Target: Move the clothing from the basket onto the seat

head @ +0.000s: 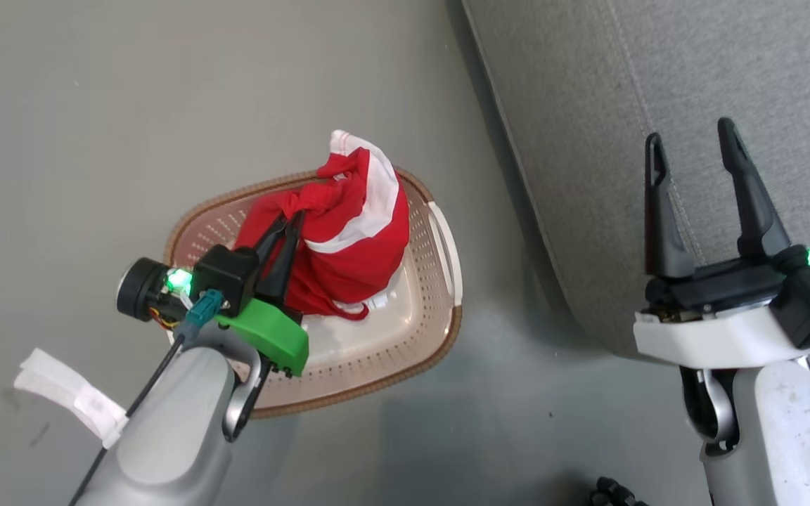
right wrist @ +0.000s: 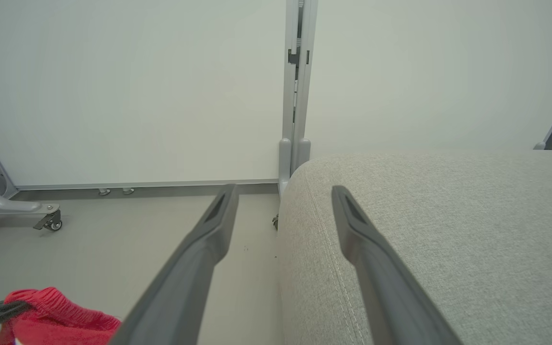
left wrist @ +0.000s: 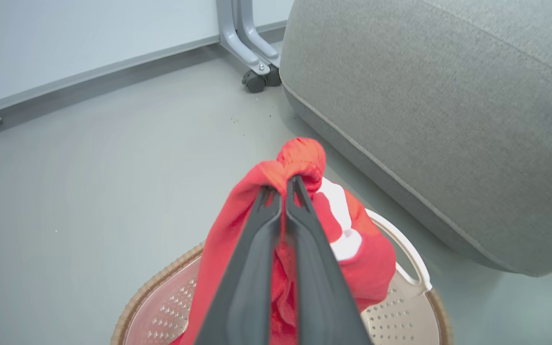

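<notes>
Red clothing (head: 349, 232) with white stripes is bunched up over the cream basket (head: 440, 320) on the floor. My left gripper (head: 291, 218) is shut on a fold near its top, and the fabric hangs down into the basket. From the left wrist, the two dark fingers pinch the red clothing (left wrist: 300, 163) above the basket (left wrist: 400, 311). The grey seat (head: 658, 84) lies to the right of the basket. My right gripper (head: 690, 144) stands open over the seat's edge with nothing between its fingers. In the right wrist view the open gripper (right wrist: 283, 191) straddles the seat (right wrist: 424, 230) corner, and the clothing (right wrist: 51, 311) shows at lower left.
A white tag (head: 71, 397) hangs off my left forearm. A wheeled grey panel frame (left wrist: 252, 52) stands behind the seat, with another caster foot (right wrist: 22, 211) by the white wall. Bare grey floor (head: 131, 105) lies left of the basket.
</notes>
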Robot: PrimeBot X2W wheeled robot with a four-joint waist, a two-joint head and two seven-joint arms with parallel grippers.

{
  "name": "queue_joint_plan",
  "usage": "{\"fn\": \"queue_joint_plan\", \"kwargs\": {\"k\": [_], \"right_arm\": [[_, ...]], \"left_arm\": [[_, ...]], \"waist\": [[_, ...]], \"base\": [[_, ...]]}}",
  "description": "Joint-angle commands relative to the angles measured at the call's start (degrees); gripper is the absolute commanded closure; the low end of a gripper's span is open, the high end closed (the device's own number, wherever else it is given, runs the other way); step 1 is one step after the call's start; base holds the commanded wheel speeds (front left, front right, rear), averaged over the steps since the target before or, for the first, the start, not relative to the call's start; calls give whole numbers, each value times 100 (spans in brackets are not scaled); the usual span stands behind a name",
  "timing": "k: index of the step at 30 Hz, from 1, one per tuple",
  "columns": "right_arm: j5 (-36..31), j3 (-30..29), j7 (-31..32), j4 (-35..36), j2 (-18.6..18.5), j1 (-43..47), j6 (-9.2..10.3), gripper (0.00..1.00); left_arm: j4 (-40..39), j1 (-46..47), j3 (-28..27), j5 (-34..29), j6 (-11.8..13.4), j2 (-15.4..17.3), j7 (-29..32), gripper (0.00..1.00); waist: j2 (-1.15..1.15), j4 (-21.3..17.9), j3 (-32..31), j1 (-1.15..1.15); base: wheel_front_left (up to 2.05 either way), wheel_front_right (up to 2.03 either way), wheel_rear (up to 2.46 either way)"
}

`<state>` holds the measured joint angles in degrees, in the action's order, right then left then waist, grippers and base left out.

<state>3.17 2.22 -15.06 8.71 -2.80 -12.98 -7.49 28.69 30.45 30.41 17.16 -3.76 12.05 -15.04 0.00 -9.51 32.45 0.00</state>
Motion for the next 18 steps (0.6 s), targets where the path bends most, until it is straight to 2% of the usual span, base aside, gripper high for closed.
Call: {"fn": "queue_joint_plan", "kwargs": {"k": [1, 18], "right_arm": [[-46, 10, -18, -46, -15, 137, 0, 0], [-205, 283, -18, -396, -15, 865, 0, 0]], "left_arm": [[-119, -167, -85, -12, 32, -57, -19, 100], [-1311, -1075, -866, -305, -84, -661, -19, 100]], "waist": [[0, 224, -710, 0], [0, 273, -2197, 0]], "base": [[0, 0, 0], [0, 0, 0]]}}
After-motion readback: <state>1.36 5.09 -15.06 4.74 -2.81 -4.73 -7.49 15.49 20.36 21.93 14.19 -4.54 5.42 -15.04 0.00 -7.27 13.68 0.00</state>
